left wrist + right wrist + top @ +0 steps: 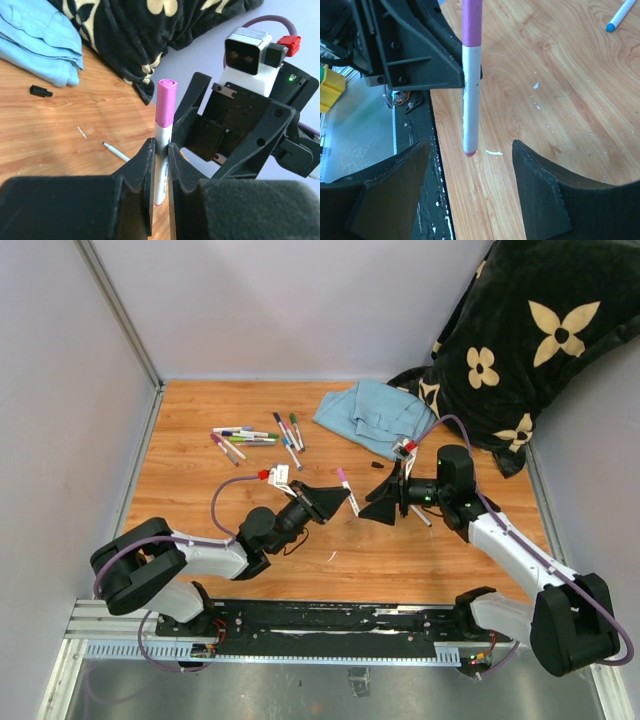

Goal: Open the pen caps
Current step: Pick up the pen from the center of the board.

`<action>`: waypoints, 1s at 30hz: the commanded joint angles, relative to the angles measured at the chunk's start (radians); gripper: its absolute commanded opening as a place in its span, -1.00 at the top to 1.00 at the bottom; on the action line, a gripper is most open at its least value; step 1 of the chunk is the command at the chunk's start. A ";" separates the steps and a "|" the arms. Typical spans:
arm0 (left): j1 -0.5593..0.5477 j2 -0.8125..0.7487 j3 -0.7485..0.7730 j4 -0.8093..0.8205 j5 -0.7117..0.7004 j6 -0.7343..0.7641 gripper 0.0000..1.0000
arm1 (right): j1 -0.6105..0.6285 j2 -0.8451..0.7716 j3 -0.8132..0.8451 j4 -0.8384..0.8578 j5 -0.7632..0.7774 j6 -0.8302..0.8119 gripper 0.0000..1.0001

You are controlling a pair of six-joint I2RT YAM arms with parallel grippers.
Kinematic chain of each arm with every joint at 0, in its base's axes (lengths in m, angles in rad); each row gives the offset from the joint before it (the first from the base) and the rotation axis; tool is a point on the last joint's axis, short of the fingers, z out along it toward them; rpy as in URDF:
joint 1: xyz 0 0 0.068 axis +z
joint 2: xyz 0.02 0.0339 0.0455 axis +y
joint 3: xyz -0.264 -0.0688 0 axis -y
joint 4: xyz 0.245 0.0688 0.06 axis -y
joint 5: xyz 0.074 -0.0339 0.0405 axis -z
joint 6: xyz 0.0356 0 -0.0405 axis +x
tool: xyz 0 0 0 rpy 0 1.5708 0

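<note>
Though slim, white pen (161, 135), smooth pink cap (165, 102) (cylindrical)

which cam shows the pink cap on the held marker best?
Left wrist: the pink cap shows whole, close up, seated on the marker clamped in the left gripper. In top external the pink cap is a small speck; right wrist cuts the pink cap off at the top edge.

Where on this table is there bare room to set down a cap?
Bare table: the front strip between the left arm and right arm, and the left side below the marker pile. Crowded: the back, with that pile, blue cloth and black blanket.
</note>
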 commanded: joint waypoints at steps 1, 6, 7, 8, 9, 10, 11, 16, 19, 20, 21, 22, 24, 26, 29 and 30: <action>-0.033 0.052 0.049 0.091 -0.037 -0.002 0.99 | 0.040 0.021 0.011 -0.004 0.084 0.004 -0.35; -0.056 0.099 0.084 0.099 -0.037 0.001 0.99 | 0.059 0.029 0.019 -0.023 0.108 -0.003 -0.23; -0.060 0.105 0.090 0.097 -0.037 0.002 0.99 | 0.062 0.028 0.020 -0.025 0.110 -0.006 -0.15; -0.063 0.111 0.094 0.099 -0.035 0.002 0.99 | 0.065 0.030 0.021 -0.028 0.112 -0.008 -0.05; -0.066 0.116 0.098 0.100 -0.034 0.001 0.99 | 0.066 0.030 0.026 -0.036 0.114 -0.014 0.07; -0.068 0.120 0.101 0.101 -0.032 0.001 0.99 | 0.066 0.032 0.032 -0.044 0.117 -0.018 0.20; -0.071 0.125 0.104 0.100 -0.031 0.000 0.99 | 0.067 0.033 0.037 -0.057 0.118 -0.024 0.32; -0.074 0.124 0.093 0.113 -0.025 -0.002 0.92 | 0.066 0.031 0.060 -0.090 0.100 -0.048 0.97; -0.073 0.083 0.060 0.114 -0.035 0.013 0.62 | 0.065 0.027 0.078 -0.124 0.093 -0.074 0.99; -0.074 0.061 0.045 0.112 -0.035 0.023 0.51 | 0.064 0.027 0.083 -0.136 0.082 -0.090 0.99; -0.074 0.036 0.029 0.108 -0.034 0.036 0.40 | 0.062 0.028 0.091 -0.155 0.063 -0.115 0.99; -0.073 0.009 0.011 0.102 -0.030 0.050 0.29 | 0.057 0.029 0.105 -0.185 0.042 -0.153 0.99; -0.074 -0.056 -0.024 0.084 -0.011 0.089 0.09 | 0.051 0.038 0.142 -0.283 -0.002 -0.246 0.99; -0.074 -0.131 -0.053 0.041 0.012 0.126 -0.07 | 0.042 0.054 0.188 -0.377 -0.033 -0.330 0.99; -0.073 -0.259 -0.072 -0.109 0.009 0.179 -0.30 | 0.033 0.055 0.223 -0.474 -0.037 -0.429 0.98; -0.074 -0.297 -0.073 -0.163 -0.001 0.195 -0.40 | 0.031 0.053 0.230 -0.495 -0.033 -0.457 0.98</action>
